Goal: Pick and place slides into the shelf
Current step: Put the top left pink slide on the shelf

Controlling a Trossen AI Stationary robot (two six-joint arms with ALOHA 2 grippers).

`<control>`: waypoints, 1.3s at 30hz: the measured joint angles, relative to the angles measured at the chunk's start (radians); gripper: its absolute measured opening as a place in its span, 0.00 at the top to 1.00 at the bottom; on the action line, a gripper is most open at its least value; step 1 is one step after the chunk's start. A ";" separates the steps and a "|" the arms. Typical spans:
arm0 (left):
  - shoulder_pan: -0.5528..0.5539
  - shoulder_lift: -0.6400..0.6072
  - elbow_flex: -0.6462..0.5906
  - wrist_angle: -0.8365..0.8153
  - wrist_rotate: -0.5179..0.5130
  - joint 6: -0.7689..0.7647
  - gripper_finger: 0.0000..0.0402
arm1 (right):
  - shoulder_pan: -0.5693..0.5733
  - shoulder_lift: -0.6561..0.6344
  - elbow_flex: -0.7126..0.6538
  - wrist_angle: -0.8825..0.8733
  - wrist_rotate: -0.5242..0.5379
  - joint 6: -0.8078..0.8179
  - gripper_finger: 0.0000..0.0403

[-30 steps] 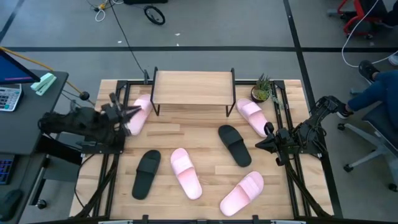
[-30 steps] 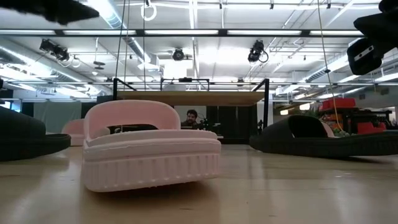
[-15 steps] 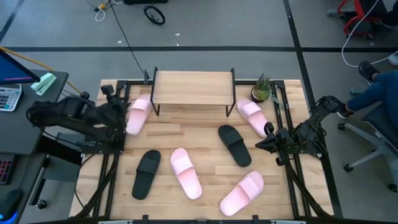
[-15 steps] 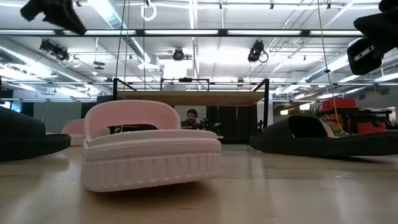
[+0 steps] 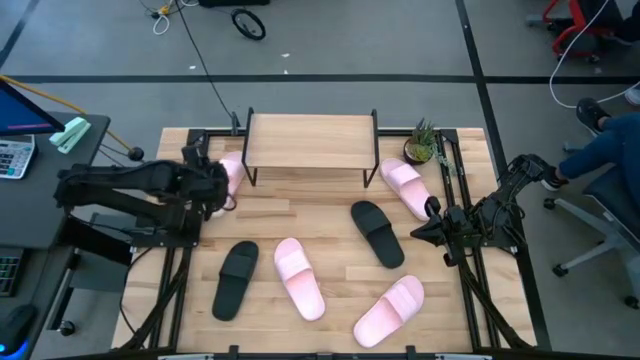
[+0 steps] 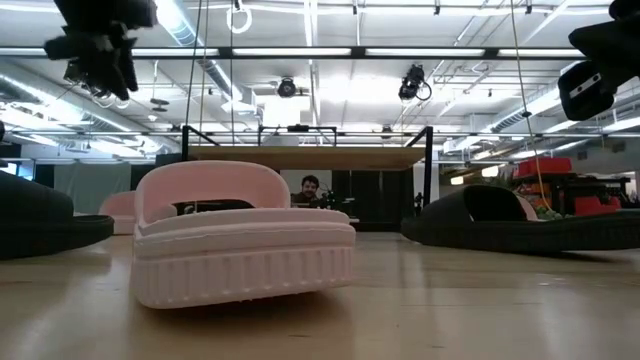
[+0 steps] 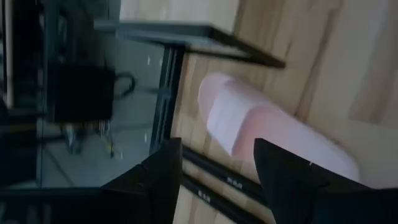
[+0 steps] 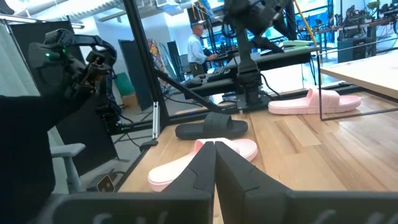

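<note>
High view: left claw [image 5: 222,184] hovers, fingers apart, over a light pink foam slide [image 5: 233,172] beside the small wooden plank shelf [image 5: 311,140], lined up for grasping; right claw [image 5: 420,231] waits closed at the worktop's right edge.

Plant: small potted plant [image 5: 422,141] at the table's [image 5: 330,215] far right corner.
Calculator: calculator [image 5: 14,157] on side desk.
Person: seated person [image 5: 610,140], right.

The left gripper [image 5: 218,185] sits over a pink slide [image 5: 232,170] beside the shelf [image 5: 310,140] — three more pink slides and two black ones lie across the table [image 5: 330,215], the right gripper [image 5: 418,232] parked at its edge.
</note>
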 joint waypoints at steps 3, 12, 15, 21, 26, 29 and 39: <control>0.093 0.050 0.000 0.031 0.031 0.036 0.49 | 0.000 0.000 0.000 0.000 0.000 0.000 0.97; 0.332 0.217 0.000 0.120 0.230 0.310 0.52 | 0.000 0.000 0.000 0.000 0.000 0.000 0.97; 0.393 0.271 0.000 0.143 0.230 0.360 0.52 | 0.000 0.000 0.000 0.000 0.000 0.000 0.97; 0.477 0.367 0.000 0.172 0.231 0.419 0.53 | 0.000 0.000 0.000 0.000 0.000 0.000 0.97; 0.514 0.434 0.000 0.185 0.233 0.419 0.53 | 0.000 0.000 0.000 0.000 0.000 0.000 0.97; 0.524 0.470 0.001 0.189 0.244 0.390 0.53 | 0.000 0.000 0.000 0.000 0.000 0.000 0.97; 0.522 0.542 0.004 0.248 0.277 0.305 0.54 | 0.000 0.000 0.000 0.000 0.000 0.000 0.97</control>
